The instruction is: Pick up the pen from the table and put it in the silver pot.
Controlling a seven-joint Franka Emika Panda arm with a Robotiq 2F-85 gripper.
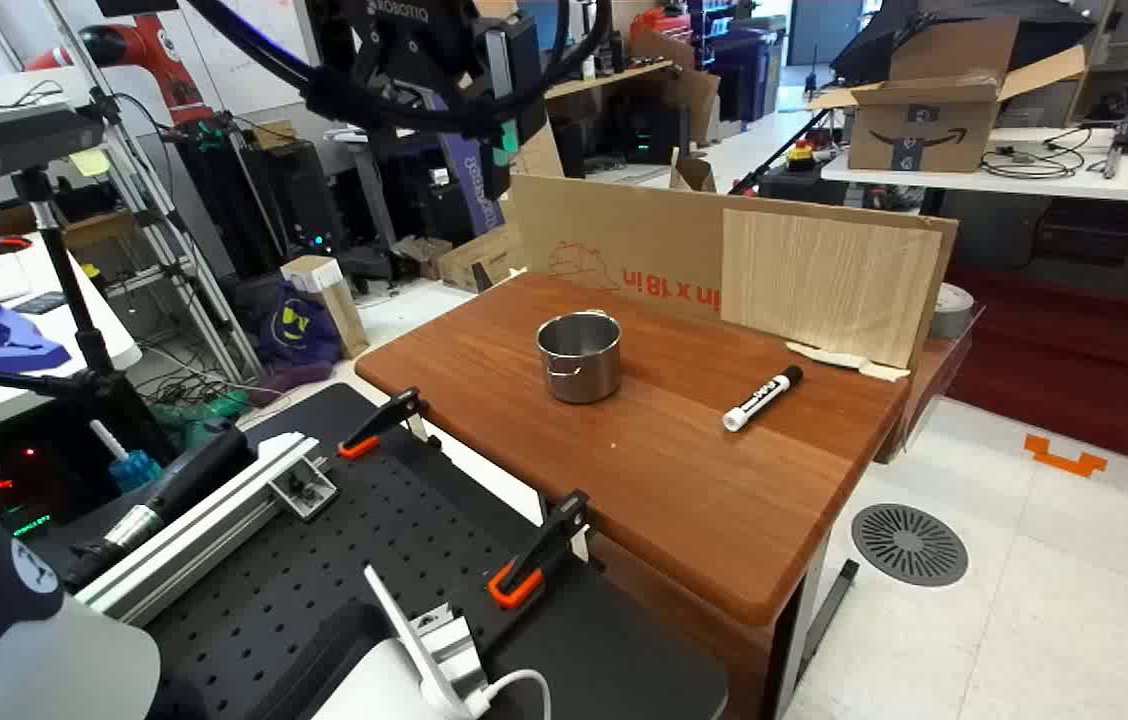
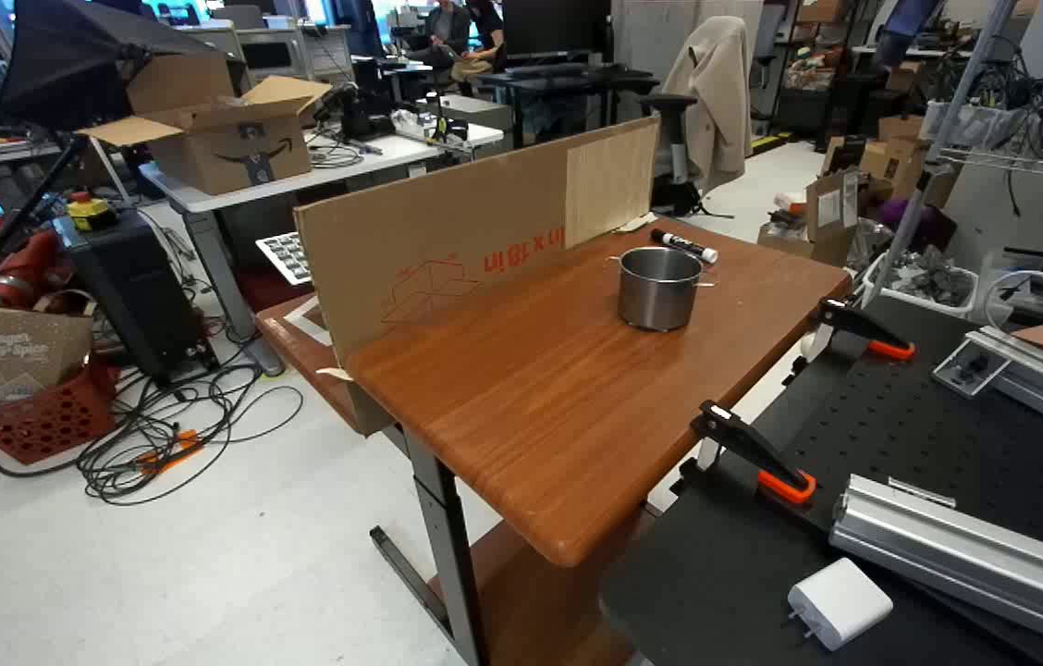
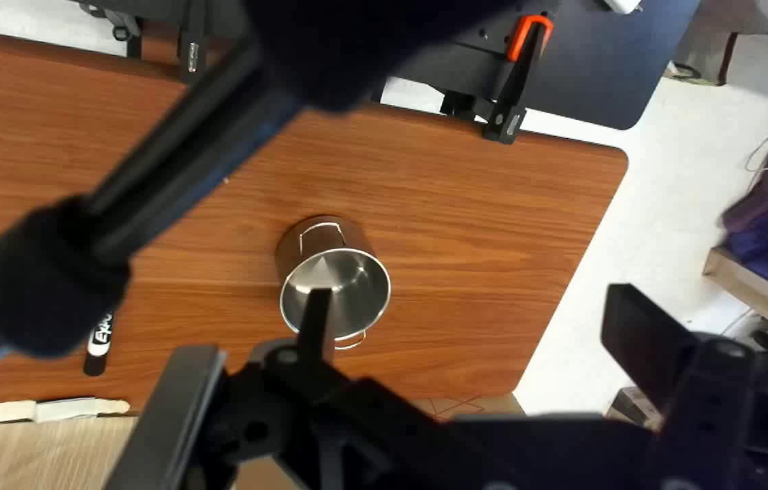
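The pen (image 1: 762,400) is a white marker with a black cap. It lies flat on the reddish-brown table (image 1: 624,480), apart from the pot, and shows in an exterior view (image 2: 684,246). In the wrist view the pen (image 3: 99,346) is partly hidden by a dark cable. The silver pot (image 1: 580,368) stands upright on the table; it shows in an exterior view (image 2: 657,298) and in the wrist view (image 3: 362,289), with nothing visible inside. My gripper (image 3: 471,299) is open and empty, high above the table. It shows at the top of an exterior view (image 1: 497,165).
A cardboard panel (image 1: 624,235) stands along one long table edge. Two black-and-orange clamps (image 1: 539,555) (image 1: 379,425) sit at the opposite edge, beside the black perforated bench (image 1: 394,530). A thick dark cable (image 3: 180,170) crosses the wrist view.
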